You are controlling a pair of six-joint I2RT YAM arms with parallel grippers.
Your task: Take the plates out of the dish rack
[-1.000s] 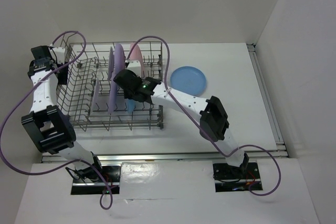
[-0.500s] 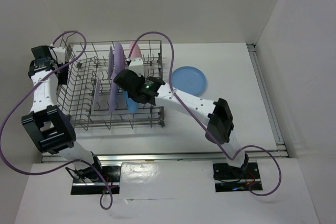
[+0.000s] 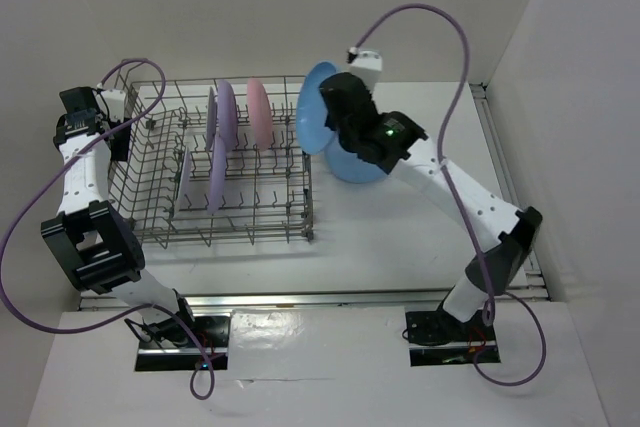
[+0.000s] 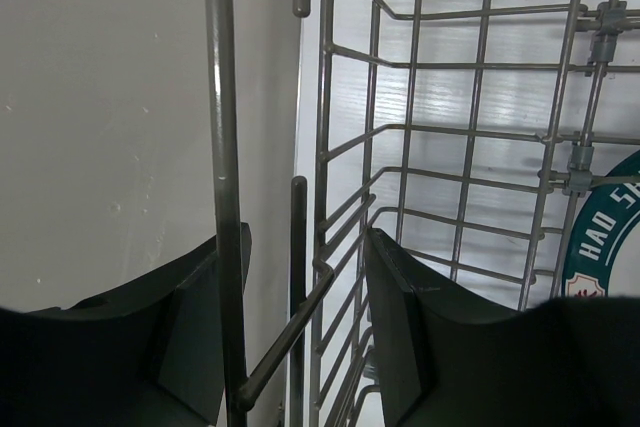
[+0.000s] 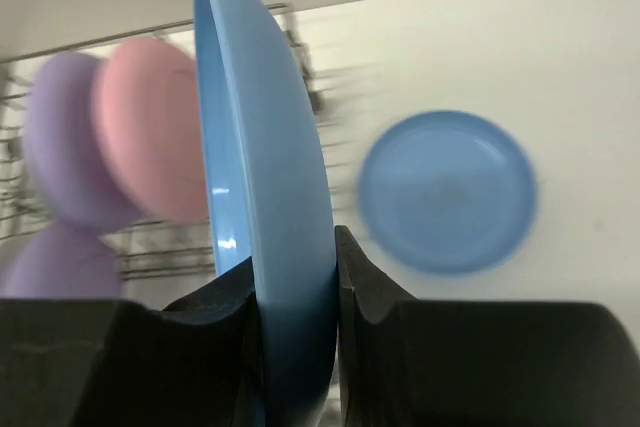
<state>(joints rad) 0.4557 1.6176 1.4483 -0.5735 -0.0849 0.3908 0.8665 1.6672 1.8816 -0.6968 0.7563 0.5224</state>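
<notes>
Your right gripper is clamped on an upright blue plate; left gripper gapes astride the rack wall, pink plate inside.

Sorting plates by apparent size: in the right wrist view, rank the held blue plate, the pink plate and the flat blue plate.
1. Held blue plate, gripped edge-on by the right tool; it looks largest mainly from nearness.
2-3. Pink plate and flat blue plate: too alike to rank; both blurred.

2 white-linked arms with black joints, purple looping cables and a green light.
</notes>
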